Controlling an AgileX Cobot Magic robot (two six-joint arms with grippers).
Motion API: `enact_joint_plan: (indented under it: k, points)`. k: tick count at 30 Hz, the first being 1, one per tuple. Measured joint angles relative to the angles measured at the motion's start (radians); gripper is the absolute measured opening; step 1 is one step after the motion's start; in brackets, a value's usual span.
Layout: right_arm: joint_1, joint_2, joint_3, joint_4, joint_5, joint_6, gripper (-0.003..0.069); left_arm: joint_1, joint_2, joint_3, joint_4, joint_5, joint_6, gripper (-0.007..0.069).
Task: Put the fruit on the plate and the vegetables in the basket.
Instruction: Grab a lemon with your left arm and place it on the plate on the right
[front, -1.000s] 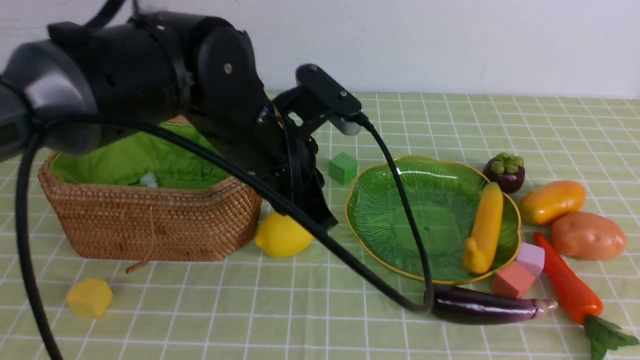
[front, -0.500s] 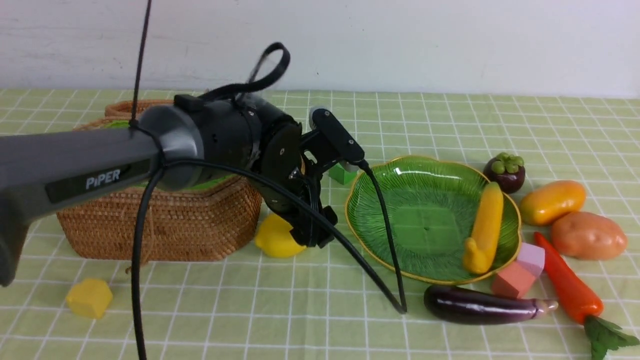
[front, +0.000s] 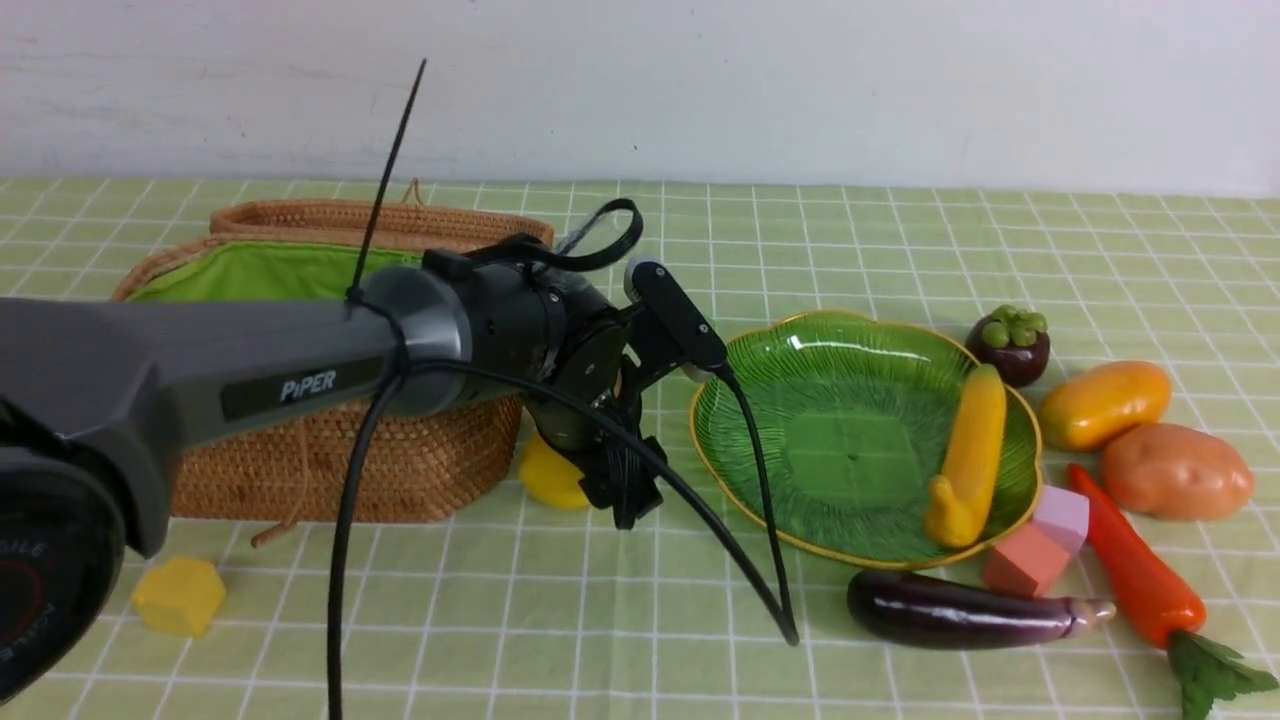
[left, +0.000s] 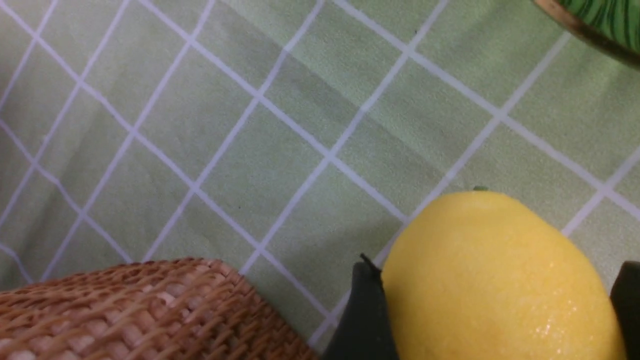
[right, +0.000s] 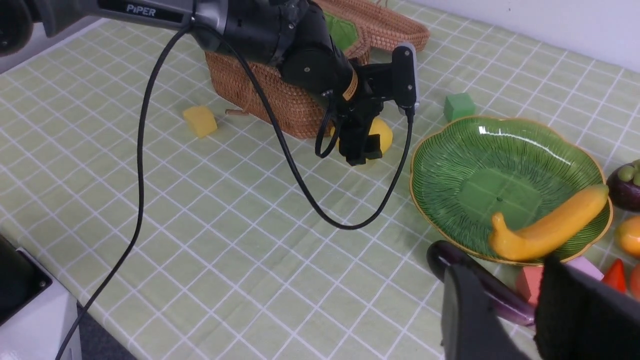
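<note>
Left arm is reaching across the front of the basket. Its hand is pointing down at the tabletop in the gap between basket and plate.

Left hand is straddling the lemon. In the left wrist view the fingers are standing wide apart, one at each side of the lemon, right against its skin. Cannot tell whether they are pressing on it or only flanking it. Lemon is sitting on the tabletop, just beside the basket's front corner, near the plate's rim but not on the plate.

Right hand is showing only in its own wrist view, held high above the table. Its fingers are standing partly apart and are holding nothing.

Plate is carrying only the banana, which is lying along its right side.

Mango is lying on the tabletop right of the plate, with the potato just in front of it. Pepper is lying in front of the potato, leaves toward the camera. Eggplant is lying in front of the plate.

Basket's lid is lying open behind it and the green lining is showing. The arm is hiding most of the inside.

Pink block and salmon block are sitting against the plate's near right rim. Yellow block is sitting in front of the basket, well apart from it.
</note>
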Motion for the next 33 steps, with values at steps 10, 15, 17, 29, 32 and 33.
enact_joint_plan:
  k: [10, 15, 17, 29, 32, 33]
  points:
    - [0.0, 0.0, 0.0, -0.059, 0.0, 0.0, 0.0221, 0.005, -0.042, 0.007, -0.032, 0.111, -0.002, 0.0537]
    - [0.0, 0.0, 0.0, -0.102, 0.0, 0.0, 0.0221, 0.008, -0.14, 0.01, -0.098, 0.128, 0.002, 0.0537]
    - [0.0, 0.0, 0.0, -0.111, 0.0, 0.0, 0.0221, 0.008, -0.162, 0.01, -0.114, 0.128, 0.002, 0.0537]
    - [0.0, 0.0, 0.0, -0.36, -0.096, 0.198, 0.0221, -0.108, -0.176, 0.009, -0.308, -0.249, 0.07, 0.0536]
    - [0.0, 0.0, 0.0, -0.369, -0.097, 0.209, 0.0221, -0.12, -0.113, -0.03, -0.357, -0.328, 0.073, 0.0536]
    - [0.0, 0.0, 0.0, -0.368, -0.097, 0.21, 0.0223, -0.12, -0.079, -0.054, -0.377, -0.338, 0.073, 0.0536]
